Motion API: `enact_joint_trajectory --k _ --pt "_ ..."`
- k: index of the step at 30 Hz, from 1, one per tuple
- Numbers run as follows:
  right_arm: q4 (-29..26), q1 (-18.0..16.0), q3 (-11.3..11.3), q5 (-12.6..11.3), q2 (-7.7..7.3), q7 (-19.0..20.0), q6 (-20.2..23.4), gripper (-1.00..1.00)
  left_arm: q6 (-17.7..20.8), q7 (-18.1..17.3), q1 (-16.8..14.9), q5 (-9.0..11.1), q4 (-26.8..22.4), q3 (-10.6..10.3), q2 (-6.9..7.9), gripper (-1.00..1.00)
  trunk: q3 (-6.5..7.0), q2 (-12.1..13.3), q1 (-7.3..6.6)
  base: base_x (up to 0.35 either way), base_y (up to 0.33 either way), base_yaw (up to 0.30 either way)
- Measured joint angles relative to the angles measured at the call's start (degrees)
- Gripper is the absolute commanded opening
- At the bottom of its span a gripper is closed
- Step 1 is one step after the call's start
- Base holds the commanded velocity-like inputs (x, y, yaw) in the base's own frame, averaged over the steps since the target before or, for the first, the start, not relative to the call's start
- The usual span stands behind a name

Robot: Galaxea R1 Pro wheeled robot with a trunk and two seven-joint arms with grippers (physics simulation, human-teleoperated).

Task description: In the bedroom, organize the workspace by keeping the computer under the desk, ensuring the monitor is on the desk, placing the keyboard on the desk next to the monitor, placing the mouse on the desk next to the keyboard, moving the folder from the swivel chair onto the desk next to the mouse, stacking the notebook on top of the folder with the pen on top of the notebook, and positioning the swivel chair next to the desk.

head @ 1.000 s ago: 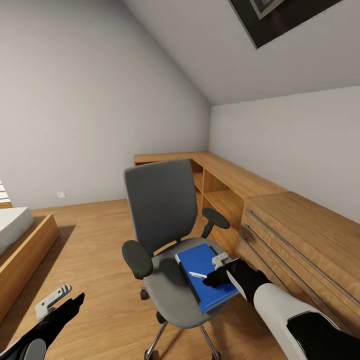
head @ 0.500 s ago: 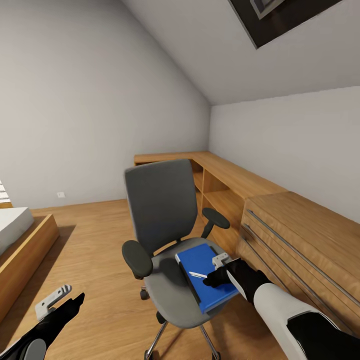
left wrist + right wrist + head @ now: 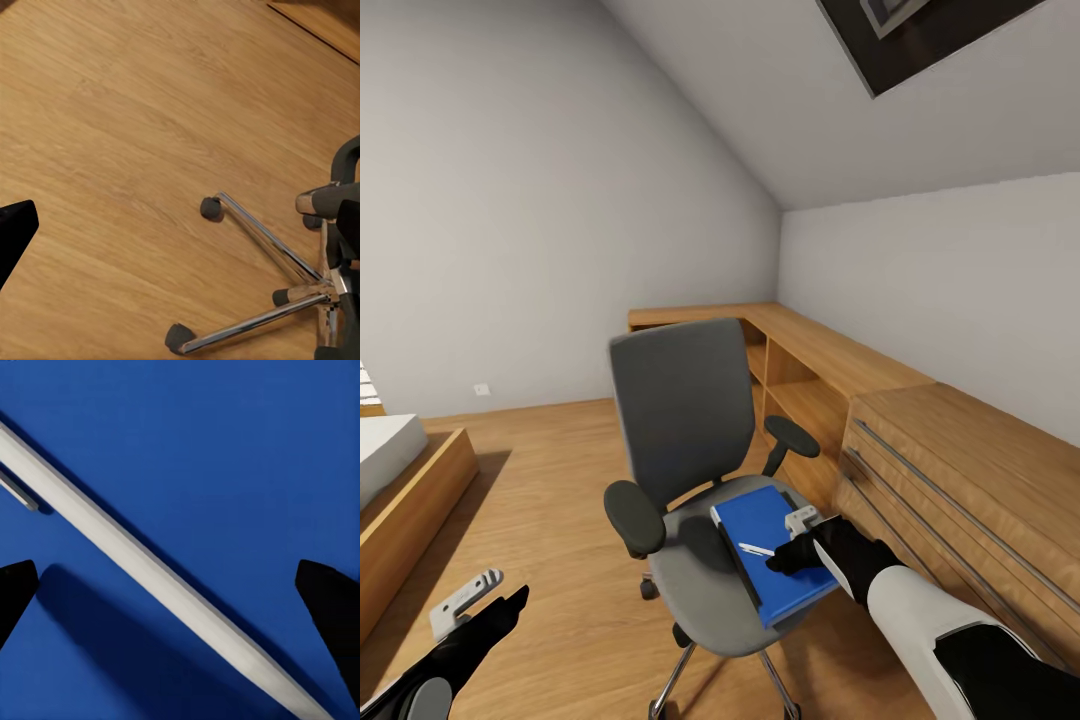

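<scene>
Folder (image 3: 775, 552) on the seat of the swivel chair (image 3: 690, 470), with one pen (image 3: 756, 549) lying on it.

One blue folder and one white pen rest on the single grey chair, which stands on the wood floor (image 3: 550, 480) beside a light wood chest (image 3: 960, 500). Right hand (image 3: 788, 545) hovers just over the pen, its fingers (image 3: 330, 592) spread wide to either side of the pen and gripping nothing. Left hand (image 3: 485, 600) hangs low above the floor, away from the chair; how far it is open cannot be told.
</scene>
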Motion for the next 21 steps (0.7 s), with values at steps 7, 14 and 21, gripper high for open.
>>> enact_joint_trajectory --k 7,14,21 --pt "-0.2 0.0 0.2 0.9 -0.03 -0.1 -0.1 -1.00 0.0 0.0 0.0 0.0 0.0 0.0 0.00 1.00 0.00 0.0 0.00 0.000 0.000 0.000" --pt "-0.1 0.0 0.0 -0.5 0.01 0.3 0.1 -1.00 0.1 0.0 0.0 0.0 0.0 0.0 -0.01 1.00 0.00 0.0 0.00 0.000 0.000 0.000" --pt "-0.1 0.0 -0.1 -0.5 0.01 0.3 0.1 -1.00 0.1 0.0 0.0 0.0 0.0 0.0 -0.01 1.00 0.00 0.0 0.00 0.000 0.000 0.000"
